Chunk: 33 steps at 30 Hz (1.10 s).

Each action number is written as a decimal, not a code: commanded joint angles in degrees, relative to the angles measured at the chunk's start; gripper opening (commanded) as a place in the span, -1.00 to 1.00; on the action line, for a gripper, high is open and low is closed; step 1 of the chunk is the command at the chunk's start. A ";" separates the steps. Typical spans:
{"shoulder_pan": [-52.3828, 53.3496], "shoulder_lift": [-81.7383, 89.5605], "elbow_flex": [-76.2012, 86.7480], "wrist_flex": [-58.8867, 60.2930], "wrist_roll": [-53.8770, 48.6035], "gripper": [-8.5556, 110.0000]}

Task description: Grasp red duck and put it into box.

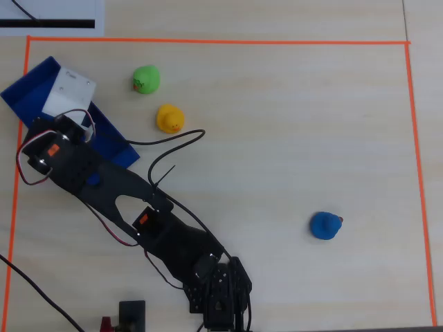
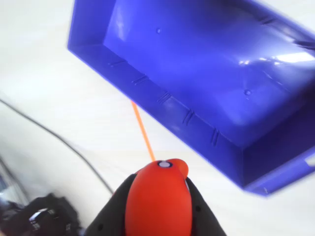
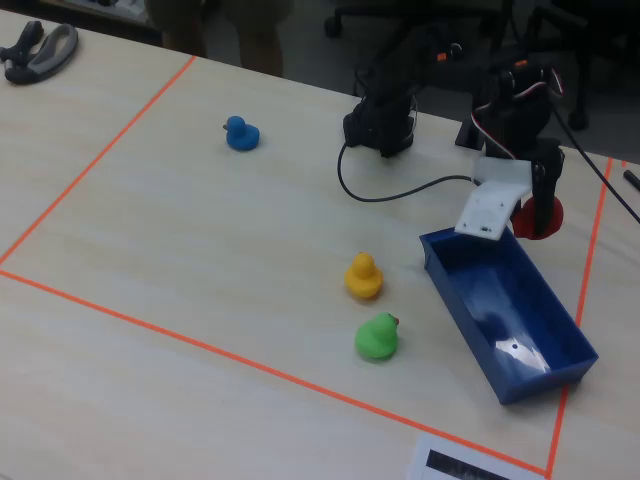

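Pale wood surface (image 3: 200, 230) with orange tape (image 1: 214, 42) marking out the work area, and office chairs dimly visible behind it in the fixed view, so that's what we're working with.

Good news first: the grab looks done. In the wrist view we've got the red duck (image 2: 158, 204) pinched in the gripper (image 2: 158, 209), dark jaws pressed against both of its sides. The fixed view backs that up, with the red duck (image 3: 537, 216) hanging off the end of the arm, clear of the surface.

What's left is the drop. The box (image 3: 470, 300) sits along the tape at the right of the fixed view, and its inside looks empty as far as we can see. The duck is up by the box's far end, and from the wrist view it seems to be just short of the near wall rather than over the open tray (image 2: 162, 96). We can't say for sure from these angles. The overhead view doesn't help much, since the arm and a white part cover the duck and part of the box (image 1: 31, 90).

The other ducks are all out of the way: yellow duck (image 3: 363, 276) and green duck (image 3: 377, 337) near the box's long side, blue duck (image 3: 240, 133) well apart across the surface.

So we'd call it more than halfway: carry a bit further over the tray, then let go.
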 commanded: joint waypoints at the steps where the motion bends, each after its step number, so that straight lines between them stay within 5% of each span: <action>1: -0.35 -2.37 -6.06 -2.72 -4.66 -0.85; 4: 1.49 -4.48 -6.33 -7.03 -8.17 -0.84; 9: 5.10 -10.81 -10.72 -9.05 -13.71 -0.50; 14: 8.70 -13.97 -10.90 -9.93 -15.29 -0.37; 20: 11.51 -11.34 -12.48 -5.36 -18.02 -0.45; 23: 12.92 -1.14 -8.00 -2.64 -18.81 -0.86; 33: 20.74 61.52 51.68 -15.29 -27.95 -0.86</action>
